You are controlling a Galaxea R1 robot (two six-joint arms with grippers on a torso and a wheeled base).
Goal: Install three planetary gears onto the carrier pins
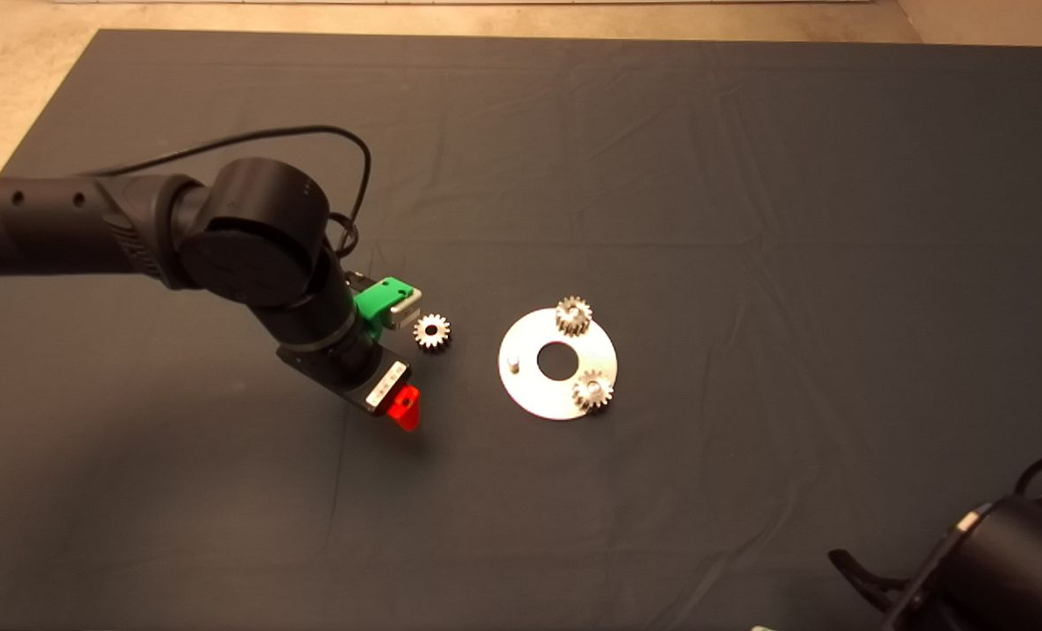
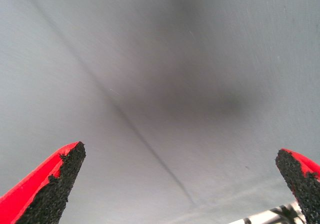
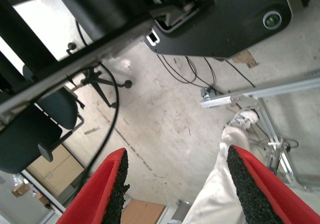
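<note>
Left gripper [image 1: 402, 386] is held over the mat [image 1: 748, 175], fingers [image 2: 55, 184] spread wide and empty, just left of the loose planetary gear [image 1: 432, 331]. Largest to smallest: the mat, wide bare room on all sides; the disc [image 1: 538, 394], right of that gear, apart from it; two gears [image 1: 574, 315] [image 1: 592, 389] seated at its far and near-right edges; one bare carrier pin [image 1: 513, 361] at its left. Right gripper [image 3: 175, 184] is moving at the near right, released, a person's leg [image 3: 220, 194] seen beyond.
</note>
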